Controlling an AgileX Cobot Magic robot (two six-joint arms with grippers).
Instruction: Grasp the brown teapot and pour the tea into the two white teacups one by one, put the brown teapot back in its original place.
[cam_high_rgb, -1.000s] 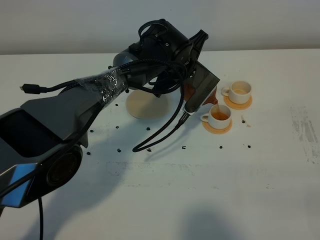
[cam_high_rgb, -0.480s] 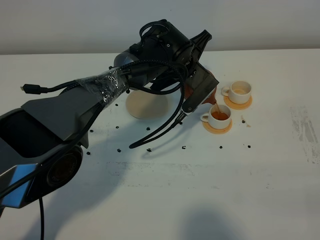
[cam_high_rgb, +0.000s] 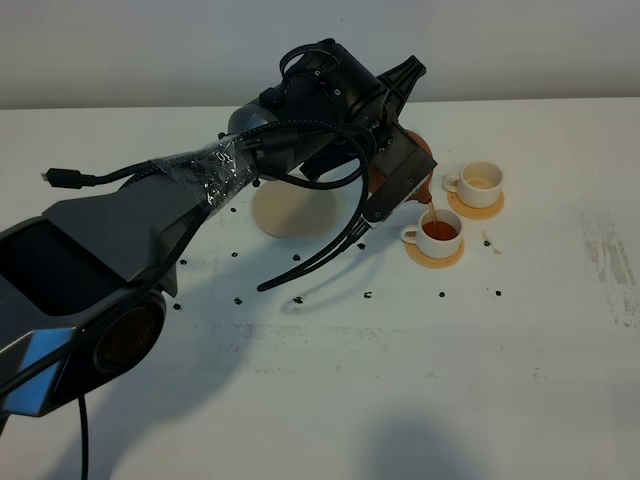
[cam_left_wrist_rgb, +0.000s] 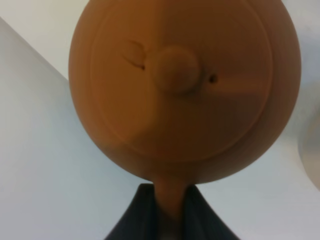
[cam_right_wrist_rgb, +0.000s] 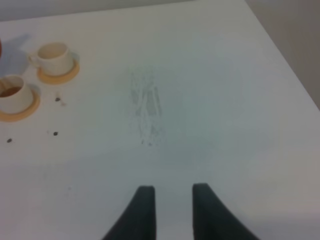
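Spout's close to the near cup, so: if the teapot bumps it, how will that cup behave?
Probably slides or tips easily: the near cup is small and only rests on its orange coaster. It already holds tea, so a knock would likely spill. Looks ceramic, so perhaps brittle.

White table (cam_high_rgb: 520, 380). A cream saucer (cam_high_rgb: 285, 215) lies toward its 12 o'clock side. Two orange coasters sit at the saucer's 3 o'clock, far coaster (cam_high_rgb: 470, 211) at 1 o'clock of near coaster (cam_high_rgb: 432, 262). Dark specks (cam_high_rgb: 441, 295) lie scattered around them. A grey scuff (cam_high_rgb: 603, 250) marks the table's 3 o'clock side.
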